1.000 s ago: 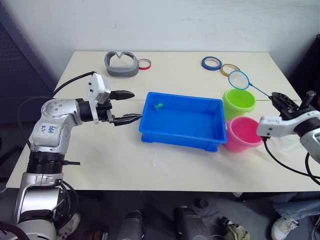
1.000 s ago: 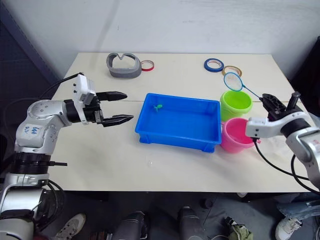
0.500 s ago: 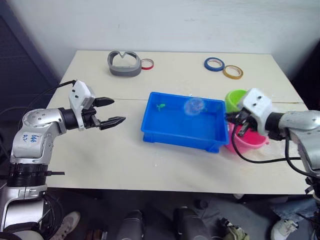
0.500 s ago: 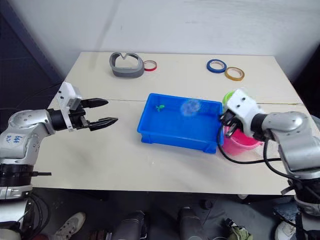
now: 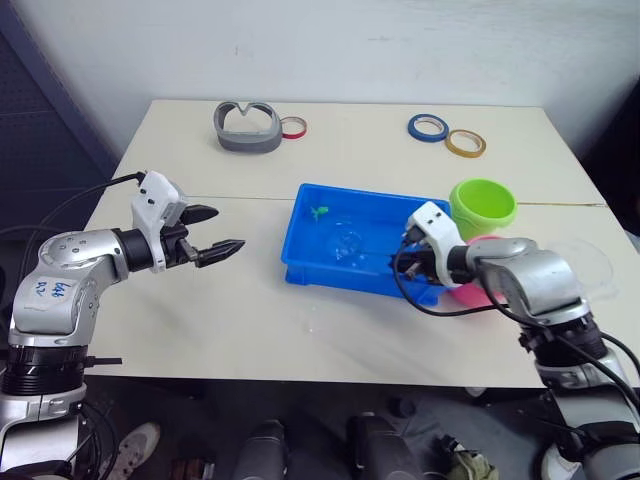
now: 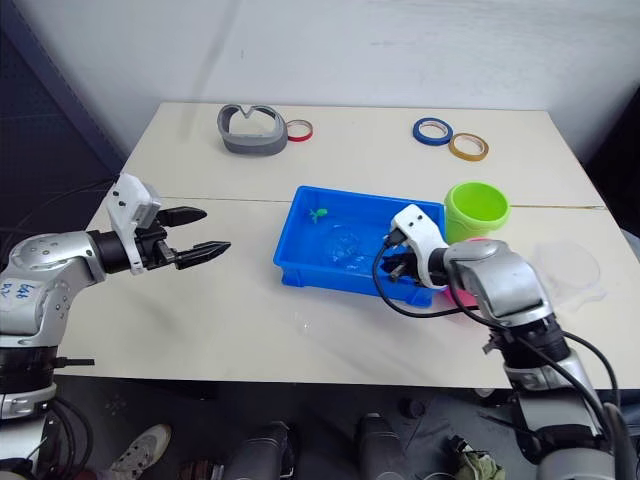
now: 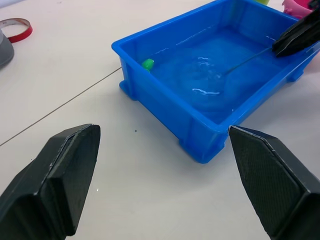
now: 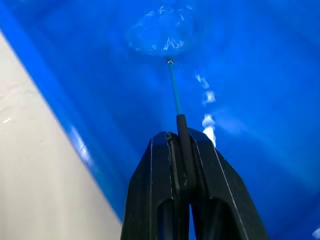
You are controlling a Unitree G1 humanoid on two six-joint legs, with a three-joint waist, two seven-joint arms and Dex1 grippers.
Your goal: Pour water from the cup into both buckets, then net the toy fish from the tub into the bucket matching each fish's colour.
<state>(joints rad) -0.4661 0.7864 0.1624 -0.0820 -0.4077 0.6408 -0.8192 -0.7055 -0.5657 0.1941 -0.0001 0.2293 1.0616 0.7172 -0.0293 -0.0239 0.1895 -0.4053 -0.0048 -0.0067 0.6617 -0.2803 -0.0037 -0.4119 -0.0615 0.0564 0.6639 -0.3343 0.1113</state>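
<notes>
Left eye view: the left gripper [image 5: 224, 232] is held wide open and empty, with the tub [image 5: 330, 283] just ahead of its fingertips. The right gripper [image 5: 403, 265] is clamped on the net [image 8: 161, 31] handle, the hoop lying submerged ahead of it; a green fish [image 5: 319, 211] sits beyond it.

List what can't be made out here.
- Pink bucket: mostly hidden behind the right arm, eye views; contents unseen.
- Green bucket: inside too small to tell fish or water.
- Net hoop: blurred under water; catch unclear.
- Green fish: a speck; shape unreadable.
</notes>
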